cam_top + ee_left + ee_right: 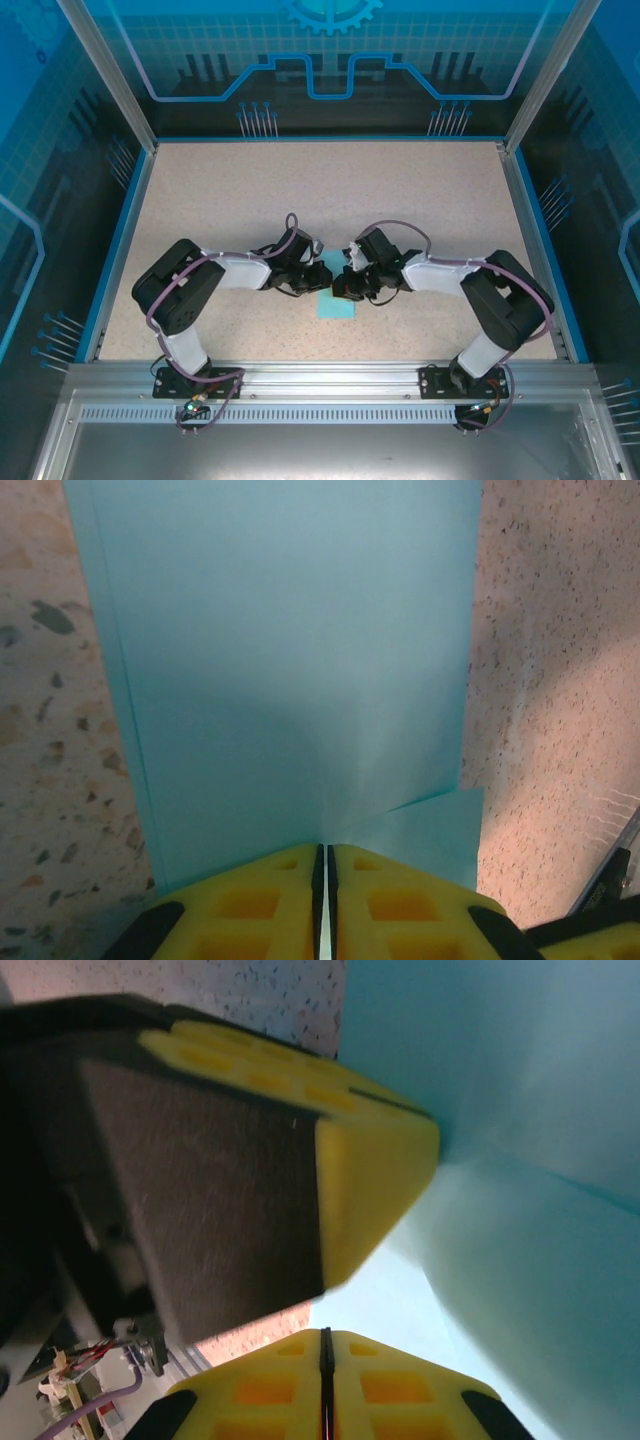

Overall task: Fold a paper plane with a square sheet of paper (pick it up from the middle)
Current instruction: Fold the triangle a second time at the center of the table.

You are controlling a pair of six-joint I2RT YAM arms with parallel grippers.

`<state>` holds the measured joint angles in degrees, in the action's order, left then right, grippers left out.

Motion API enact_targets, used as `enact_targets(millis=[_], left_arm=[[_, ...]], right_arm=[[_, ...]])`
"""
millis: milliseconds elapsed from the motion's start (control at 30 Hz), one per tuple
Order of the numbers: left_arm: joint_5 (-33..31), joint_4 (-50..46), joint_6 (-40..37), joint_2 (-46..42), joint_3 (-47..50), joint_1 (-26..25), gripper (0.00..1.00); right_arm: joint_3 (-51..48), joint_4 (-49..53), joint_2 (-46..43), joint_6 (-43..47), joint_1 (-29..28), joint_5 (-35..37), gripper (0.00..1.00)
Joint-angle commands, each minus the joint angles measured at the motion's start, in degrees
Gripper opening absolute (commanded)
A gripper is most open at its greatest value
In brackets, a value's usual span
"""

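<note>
Left gripper [323,850] slightly open on folded light-blue paper [290,660], right gripper [325,1332] closed alongside — whether on paper, unclear

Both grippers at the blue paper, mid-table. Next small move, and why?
Probably keep the right gripper shut and move it to the paper's front right corner: its fingers look shut with no paper clearly between them, while the left gripper sits slightly open at one edge, wrinkles converging there.

Light-blue sheet of paper [300,680]: folded over, layers overlapping, small corner flap protruding.
</note>
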<state>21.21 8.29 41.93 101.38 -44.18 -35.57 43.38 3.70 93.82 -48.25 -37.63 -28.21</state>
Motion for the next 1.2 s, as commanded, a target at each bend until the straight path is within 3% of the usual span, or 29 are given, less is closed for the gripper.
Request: enact_targets(millis=[0, 300, 800, 967, 1167], left_arm=[[-1.63, -1.14, -1.23, 1.61, 0.84, 0.24, 0.13], [-2.58, -3.0, -2.21, 1.92, 0.73, 0.32, 0.1], [-3.11, -2.25, -1.81, 2.35, 2.07, 0.55, 0.07], [-3.17, -1.97, -1.74, 2.76, 2.34, 0.58, 0.07], [-2.83, -1.47, -1.52, 2.75, 2.14, 0.66, 0.07]], right_arm=[[1.52, 3.89, 3.76, 0.2, -0.64, 1.27, 0.08], [-1.78, 3.82, 4.87, 0.37, -0.01, 1.07, 0.09], [-15.92, -0.3, -6.19, -1.11, 2.9, -1.25, 0.16], [-16.26, 4.76, -8.65, 0.03, 3.44, -0.47, 0.15], [-9.67, 13.39, -14.05, 2.71, 3.48, 1.17, 0.14]])
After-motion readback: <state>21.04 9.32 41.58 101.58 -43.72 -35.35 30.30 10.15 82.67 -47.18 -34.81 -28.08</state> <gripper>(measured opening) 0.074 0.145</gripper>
